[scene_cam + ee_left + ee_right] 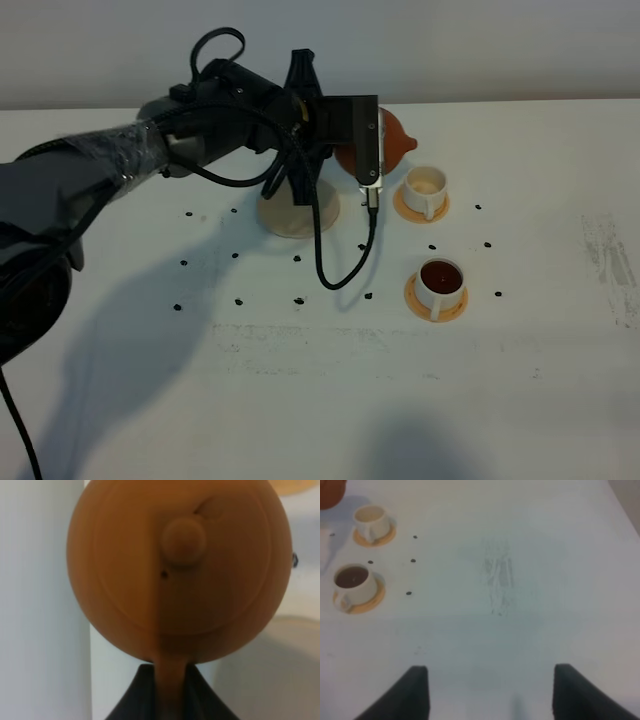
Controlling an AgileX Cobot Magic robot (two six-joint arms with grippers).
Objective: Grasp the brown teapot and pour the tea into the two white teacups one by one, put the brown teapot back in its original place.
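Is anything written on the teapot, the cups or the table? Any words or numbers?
There are none to read. The brown teapot, the teacup with tea and the other teacup are plain. The table bears only small black dots and grey smudges, not letters.

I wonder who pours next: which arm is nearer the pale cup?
Left. The left gripper holds the brown teapot beside the pale cup; the right gripper hangs far off.

The left arm (120,160) reaches in from the left, raised, with its wrist rolled over. The left gripper (170,685) is clamped tight on the handle of the teapot (150,580). The right gripper (490,670) hovers, its fingers spread wide, holding nothing.
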